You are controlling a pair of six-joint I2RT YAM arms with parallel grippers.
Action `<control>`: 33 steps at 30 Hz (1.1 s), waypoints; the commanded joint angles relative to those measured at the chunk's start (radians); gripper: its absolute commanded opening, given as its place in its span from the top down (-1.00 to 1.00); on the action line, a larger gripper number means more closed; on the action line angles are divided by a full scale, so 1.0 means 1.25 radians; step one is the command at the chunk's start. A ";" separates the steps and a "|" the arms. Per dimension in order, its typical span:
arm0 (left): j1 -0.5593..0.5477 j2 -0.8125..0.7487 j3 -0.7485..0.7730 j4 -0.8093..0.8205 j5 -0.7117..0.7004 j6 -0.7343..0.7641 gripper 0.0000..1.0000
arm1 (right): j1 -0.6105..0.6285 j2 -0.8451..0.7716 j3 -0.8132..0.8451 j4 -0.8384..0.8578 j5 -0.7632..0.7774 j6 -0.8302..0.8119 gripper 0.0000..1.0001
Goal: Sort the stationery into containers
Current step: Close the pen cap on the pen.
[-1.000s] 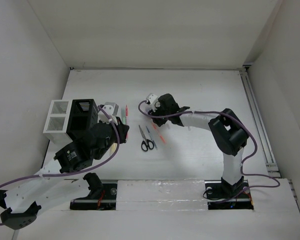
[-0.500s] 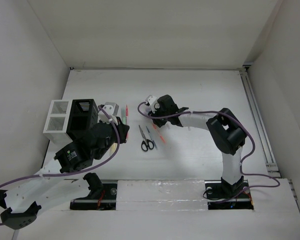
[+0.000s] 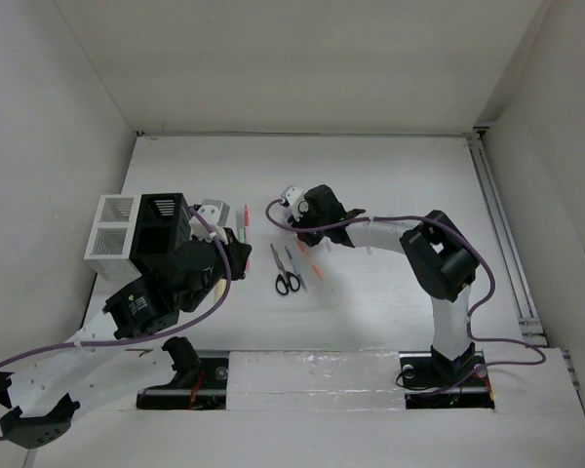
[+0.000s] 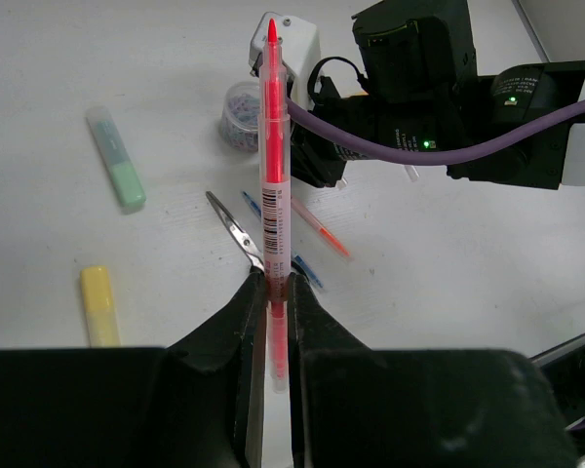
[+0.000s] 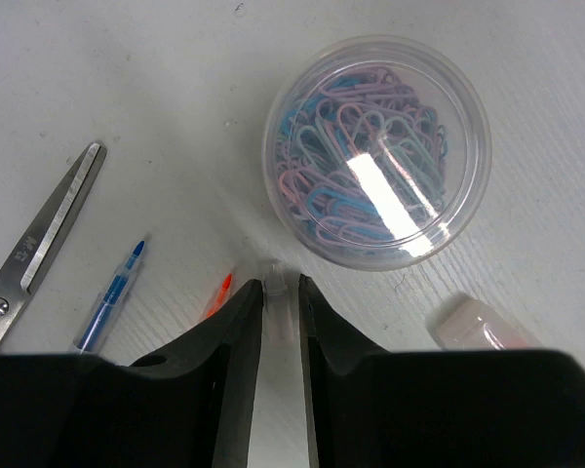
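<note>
My left gripper is shut on a red pen and holds it above the table; it shows in the top view just right of the black container and the white container. My right gripper is low over the table with its jaws closing on a thin clear pen end, beside a round tub of paper clips. Black-handled scissors, a blue pen and an orange pen lie close by. A green highlighter and a yellow highlighter lie left of the scissors.
A pale capped item lies right of my right gripper. The two containers stand against the left wall. Both arms reach in close together around the stationery at the table's middle left.
My right gripper has crept a little to the left. My left gripper still holds the red pen in about the same place.
</note>
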 commanded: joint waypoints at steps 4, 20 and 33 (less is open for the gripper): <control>0.001 -0.007 -0.004 0.027 -0.005 0.011 1.00 | 0.006 0.029 0.015 -0.017 0.004 -0.008 0.49; 0.001 -0.007 -0.004 0.027 -0.005 0.011 1.00 | 0.006 -0.081 -0.070 -0.025 0.086 0.085 1.00; 0.001 0.019 0.004 0.041 0.049 0.026 1.00 | -0.002 -0.401 -0.134 0.022 0.252 0.281 1.00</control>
